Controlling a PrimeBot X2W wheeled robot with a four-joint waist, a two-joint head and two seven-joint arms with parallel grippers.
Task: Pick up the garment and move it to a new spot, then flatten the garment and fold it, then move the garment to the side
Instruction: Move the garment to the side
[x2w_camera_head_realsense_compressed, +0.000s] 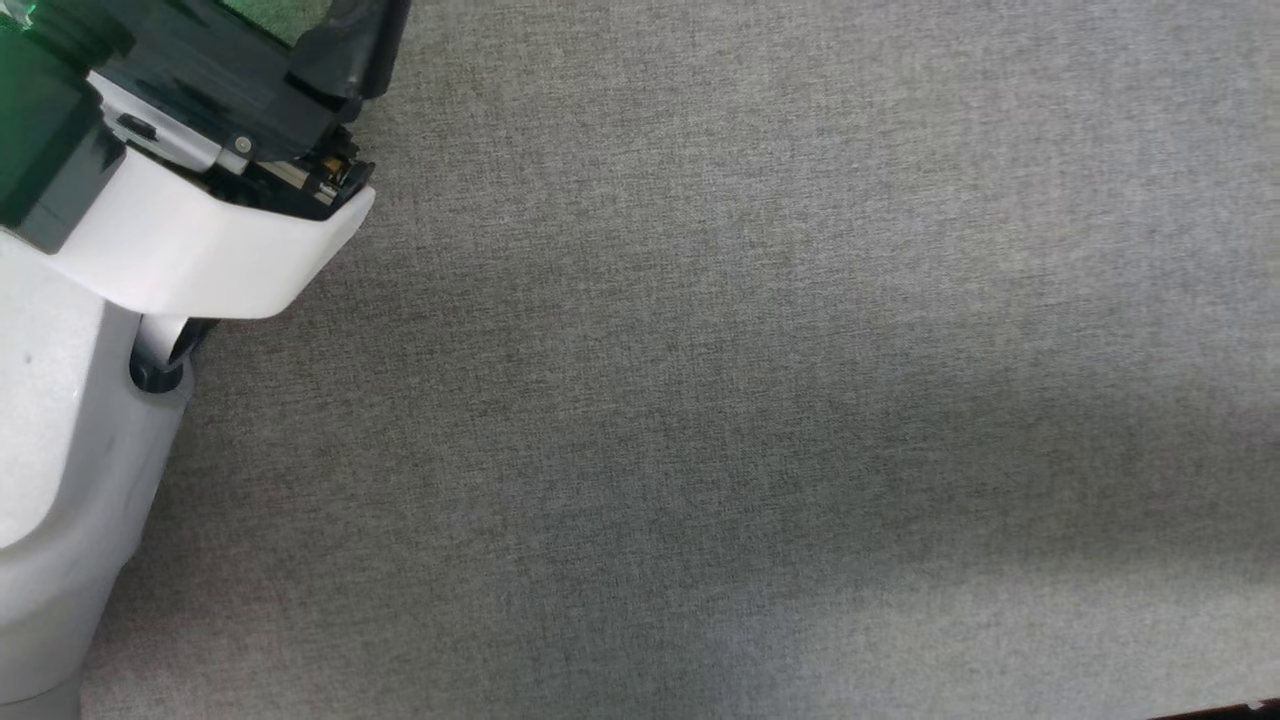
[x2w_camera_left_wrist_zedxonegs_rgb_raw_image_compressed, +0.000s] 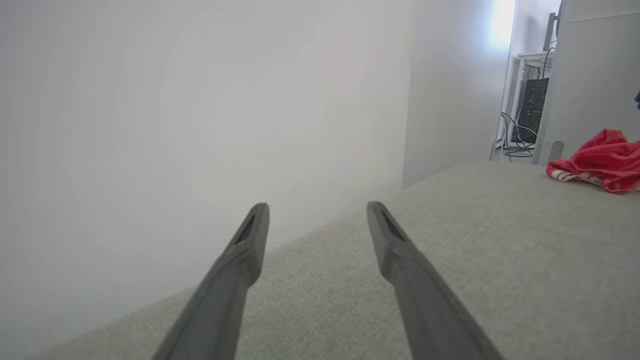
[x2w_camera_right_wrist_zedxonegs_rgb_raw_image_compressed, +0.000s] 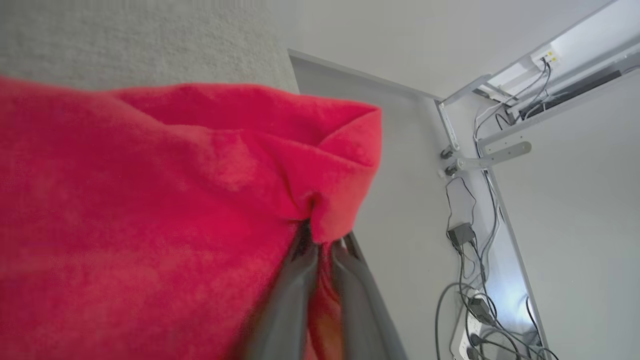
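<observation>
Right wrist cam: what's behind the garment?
Behind the garment, grey upholstered surface shows above its top edge and a pale wall beside it. The cloth covers everything else there, plus the tips of the right hand, shut on a fold.

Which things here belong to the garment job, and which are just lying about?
Job: garment, pinched by the right end effector; left end effector, open; grey padded surface.
Lying about: cables; computer tower; white wall.
</observation>
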